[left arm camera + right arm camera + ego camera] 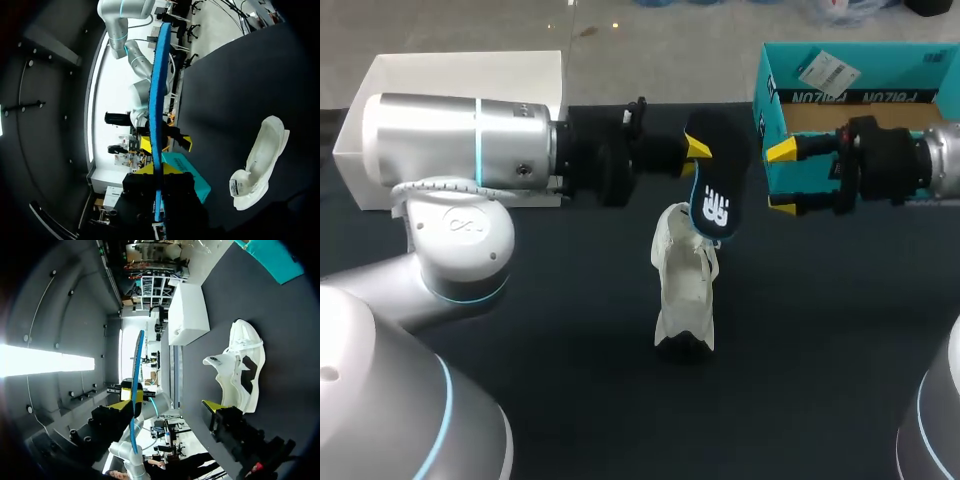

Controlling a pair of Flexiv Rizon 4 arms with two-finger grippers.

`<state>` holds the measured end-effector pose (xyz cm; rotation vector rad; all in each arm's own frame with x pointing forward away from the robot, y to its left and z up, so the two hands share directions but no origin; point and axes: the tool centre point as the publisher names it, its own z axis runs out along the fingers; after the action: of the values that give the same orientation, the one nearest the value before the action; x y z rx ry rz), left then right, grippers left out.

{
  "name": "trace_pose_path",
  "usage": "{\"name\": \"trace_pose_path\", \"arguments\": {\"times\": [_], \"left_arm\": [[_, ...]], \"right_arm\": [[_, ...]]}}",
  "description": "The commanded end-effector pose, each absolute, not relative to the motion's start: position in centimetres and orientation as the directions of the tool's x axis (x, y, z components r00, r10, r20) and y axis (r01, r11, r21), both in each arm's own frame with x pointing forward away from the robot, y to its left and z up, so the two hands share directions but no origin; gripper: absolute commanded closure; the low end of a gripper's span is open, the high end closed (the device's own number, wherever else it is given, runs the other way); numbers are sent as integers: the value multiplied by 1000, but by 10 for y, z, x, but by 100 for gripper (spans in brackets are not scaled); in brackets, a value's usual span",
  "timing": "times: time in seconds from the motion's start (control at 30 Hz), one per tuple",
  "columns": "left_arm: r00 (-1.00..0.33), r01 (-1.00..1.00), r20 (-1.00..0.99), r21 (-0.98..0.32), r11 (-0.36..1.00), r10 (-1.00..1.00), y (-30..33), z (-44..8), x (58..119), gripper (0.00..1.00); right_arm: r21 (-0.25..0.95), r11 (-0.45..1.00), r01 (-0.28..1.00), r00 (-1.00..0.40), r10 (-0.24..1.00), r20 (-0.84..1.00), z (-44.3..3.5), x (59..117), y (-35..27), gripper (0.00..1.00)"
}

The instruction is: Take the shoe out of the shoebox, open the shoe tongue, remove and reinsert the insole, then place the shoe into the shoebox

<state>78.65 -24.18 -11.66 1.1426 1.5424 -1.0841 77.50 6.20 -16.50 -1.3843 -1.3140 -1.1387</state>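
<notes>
one insole [715,190] hangs pinched in the left gripper [704,150] above the shoe [685,290] at table centre; the right gripper [781,178] is spread, empty, beside the far-right shoebox [860,70]; likely risk: the unheld shoe may shift as the flexing insole enters.

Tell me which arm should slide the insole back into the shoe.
Left. Its end effector is shut on the insole, which hangs right at the white shoe. The right end effector is open and empty, over by the teal shoebox.
</notes>
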Motion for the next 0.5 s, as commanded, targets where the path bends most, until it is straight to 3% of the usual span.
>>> {"name": "trace_pose_path", "arguments": {"times": [0.03,0.2,0.5], "left_arm": [[-191,969,-965,-156,191,180,-229,-115,781,100],[-241,959,-956,-208,192,165,-225,-116,776,100],[-311,931,-950,-298,212,31,-224,-95,771,100]], "right_arm": [[21,-32,999,-13,230,973,-161,758,29,0],[76,28,997,-81,341,936,-165,752,8,0],[76,28,997,-81,341,936,-165,752,8,0]]}}
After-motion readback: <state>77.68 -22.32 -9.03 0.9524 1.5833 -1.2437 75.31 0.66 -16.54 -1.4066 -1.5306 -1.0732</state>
